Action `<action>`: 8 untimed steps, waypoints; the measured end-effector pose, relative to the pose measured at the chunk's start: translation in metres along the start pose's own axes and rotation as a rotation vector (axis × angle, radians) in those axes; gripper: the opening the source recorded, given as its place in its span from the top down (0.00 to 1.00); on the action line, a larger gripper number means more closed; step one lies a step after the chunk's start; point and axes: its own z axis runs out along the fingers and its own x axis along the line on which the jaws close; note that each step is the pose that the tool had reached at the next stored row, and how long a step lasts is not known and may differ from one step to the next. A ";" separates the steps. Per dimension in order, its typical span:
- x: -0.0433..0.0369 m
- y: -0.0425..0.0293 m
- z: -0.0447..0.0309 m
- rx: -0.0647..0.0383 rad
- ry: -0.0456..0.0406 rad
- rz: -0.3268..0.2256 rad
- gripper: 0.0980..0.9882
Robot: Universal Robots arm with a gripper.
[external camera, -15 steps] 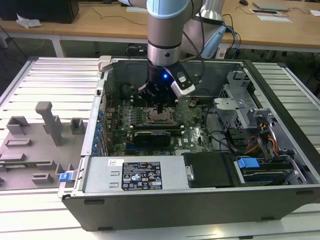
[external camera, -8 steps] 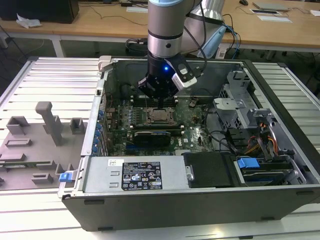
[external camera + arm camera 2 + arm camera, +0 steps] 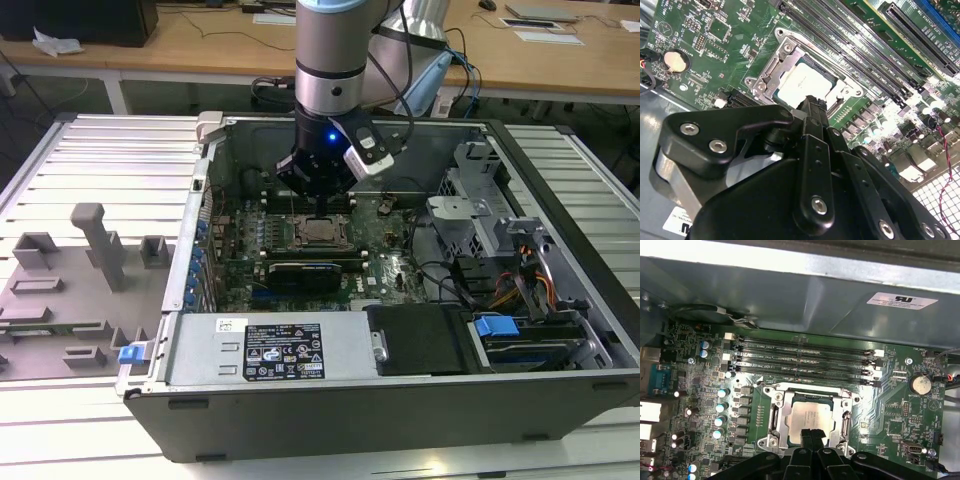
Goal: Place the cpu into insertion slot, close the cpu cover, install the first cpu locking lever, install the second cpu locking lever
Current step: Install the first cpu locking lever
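Silvery cpu (image 3: 807,415) under cpu cover (image 3: 776,417); pincer (image 3: 811,433) pressed together; exterior view shows case (image 3: 400,425).

An open tower computer case (image 3: 400,400) lies on its side on a ribbed metal surface (image 3: 110,150). Inside it, a green motherboard (image 3: 392,232) lies flat with a long black expansion card (image 3: 305,272) plugged into it. A silver power supply (image 3: 205,350) bearing a printed label runs along the case wall nearest the exterior camera. At the exterior view's right, a blue latch (image 3: 497,326) sits near orange and yellow cables (image 3: 545,285). Gray fixture blocks (image 3: 100,240) stand on the surface at the exterior view's left. In the first wrist view, four black memory slots (image 3: 805,360) run side by side. A coin cell battery (image 3: 920,385) sits just beyond one end of them, and cylindrical capacitors (image 3: 721,407) stand in a row near the other end.
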 end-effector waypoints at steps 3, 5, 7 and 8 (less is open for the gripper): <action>0.0000 0.0000 0.0000 0.000 0.0000 0.000 0.99; 0.0000 0.0000 0.0000 0.000 0.0000 0.000 0.99; 0.0000 0.0000 0.0000 0.000 0.0000 0.000 0.99; 0.0000 0.0000 0.0000 0.000 0.0000 0.000 0.99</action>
